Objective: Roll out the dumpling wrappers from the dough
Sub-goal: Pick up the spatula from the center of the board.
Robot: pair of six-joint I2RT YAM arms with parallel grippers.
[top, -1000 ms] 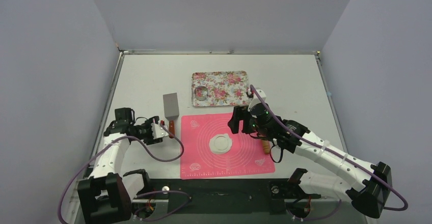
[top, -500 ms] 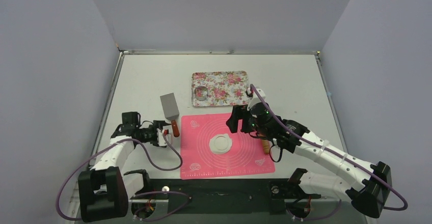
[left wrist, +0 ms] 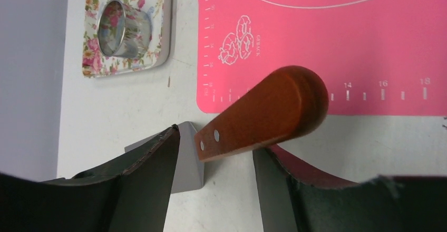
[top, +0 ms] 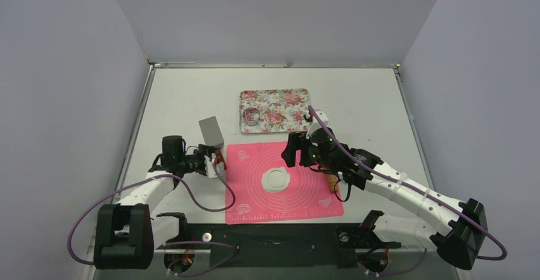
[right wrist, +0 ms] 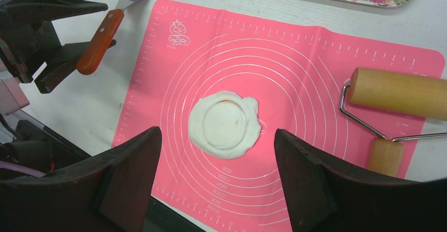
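My left tool (top: 208,160) sits low over the desk (top: 184,95), off the 9 o'clock edge of the pink mat (top: 255,198) near its far corner. Its two fingers (left wrist: 153,176) stand apart on either side of the scraper (top: 211,131), around its wooden handle (left wrist: 263,113). The handle runs slantwise between them, rounded end over the mat's ruler edge. A gap shows between the handle and one finger, with the grey blade visible through it, so I have not clamped it. Whether the other finger touches the wood I cannot tell. The blade points toward 12 o'clock, slightly tilted.

My right tool (top: 291,154) hangs above the mat at about 1 o'clock of the dough (right wrist: 252,109), fingers spread wide and holding nothing. The dough lies flattened at the middle of the mat's printed rings. It is a white patch with a ragged edge, and a round outline is pressed into it. Inside that outline a dumpling wrapper (right wrist: 224,124) sits in place, ringed by the ragged rim.

At 3 o'clock of the dough a wooden rolling pin (right wrist: 398,92) with a wire frame lies on the mat, partly under my right arm in the top view. Beyond the mat at 12 o'clock lies a floral tray (top: 286,111). A metal ring cutter (left wrist: 124,29) stands at its 9 o'clock end.
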